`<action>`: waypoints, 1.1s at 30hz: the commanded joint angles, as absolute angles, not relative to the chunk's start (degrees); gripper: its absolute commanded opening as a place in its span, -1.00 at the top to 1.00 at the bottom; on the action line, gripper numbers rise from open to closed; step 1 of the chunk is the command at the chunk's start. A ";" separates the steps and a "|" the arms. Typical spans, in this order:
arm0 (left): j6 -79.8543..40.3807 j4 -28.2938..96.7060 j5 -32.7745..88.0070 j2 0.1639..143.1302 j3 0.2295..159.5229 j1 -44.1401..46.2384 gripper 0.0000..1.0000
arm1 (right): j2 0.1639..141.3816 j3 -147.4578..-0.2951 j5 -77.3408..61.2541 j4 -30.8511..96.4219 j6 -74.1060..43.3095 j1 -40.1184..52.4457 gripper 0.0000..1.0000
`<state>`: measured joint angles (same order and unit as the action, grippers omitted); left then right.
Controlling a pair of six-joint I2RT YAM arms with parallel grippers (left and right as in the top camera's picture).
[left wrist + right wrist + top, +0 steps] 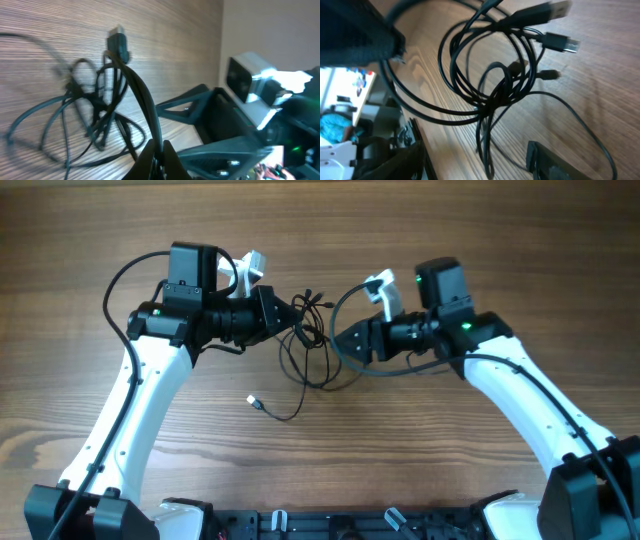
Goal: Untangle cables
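The cables (306, 338) are thin black wires bunched in a tangle mid-table, between my two grippers. One strand trails down to a small plug (253, 401). My left gripper (277, 315) sits at the tangle's left edge. In the left wrist view it (161, 150) is shut on one strand of the cables (95, 110), which rises to a plug (117, 42). My right gripper (345, 340) is at the tangle's right edge. In the right wrist view it (475, 152) is open, and a loop of the cables (490, 75) hangs between its fingers without being clamped.
The wooden table (450, 240) runs all round the tangle. Thicker black arm cables (120, 280) arc over each arm. Several plug ends (562, 44) hang above the wood in the right wrist view. The other gripper (215, 120) fills the right side of the left wrist view.
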<state>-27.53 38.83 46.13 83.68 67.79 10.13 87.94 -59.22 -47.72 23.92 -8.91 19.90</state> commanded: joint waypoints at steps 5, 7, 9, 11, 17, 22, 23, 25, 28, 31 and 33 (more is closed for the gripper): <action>-27.46 33.26 59.27 82.94 68.60 10.55 0.92 | 89.65 -59.11 -38.68 23.70 -11.11 24.71 0.02; -27.46 32.29 60.03 82.94 68.60 10.55 0.92 | 90.63 -59.11 -38.30 23.81 -11.18 24.71 0.37; -27.38 32.32 59.92 82.94 68.60 10.50 0.92 | 91.77 -59.11 -37.17 24.51 -11.31 24.69 0.82; -27.18 33.58 54.89 82.94 68.60 10.50 0.92 | 92.42 -59.11 -26.15 26.83 -18.28 24.69 0.91; -25.74 53.80 18.31 82.94 68.51 10.50 0.92 | 92.42 -59.13 -4.95 32.34 -34.57 24.69 0.91; -25.76 58.72 15.90 82.94 68.12 10.50 0.02 | 92.42 -59.13 -33.56 17.17 -23.14 24.69 0.92; -25.78 58.50 16.23 82.94 68.12 10.50 -0.15 | 92.42 -59.13 -38.30 14.85 -21.87 24.69 0.92; -25.93 58.06 16.49 82.94 68.12 10.50 -0.38 | 92.42 -59.13 -45.69 11.53 -20.71 24.69 0.91; -25.98 57.32 16.49 82.94 68.10 10.50 -0.53 | 92.42 -59.13 -55.96 10.24 -16.21 24.69 0.91; -25.96 55.22 17.78 82.94 68.10 10.50 -0.63 | 92.42 -59.13 -60.95 7.46 -17.15 24.69 0.91; -26.22 54.24 18.63 82.96 68.10 10.50 -0.67 | 92.42 -59.13 -60.03 3.70 -21.45 24.67 0.91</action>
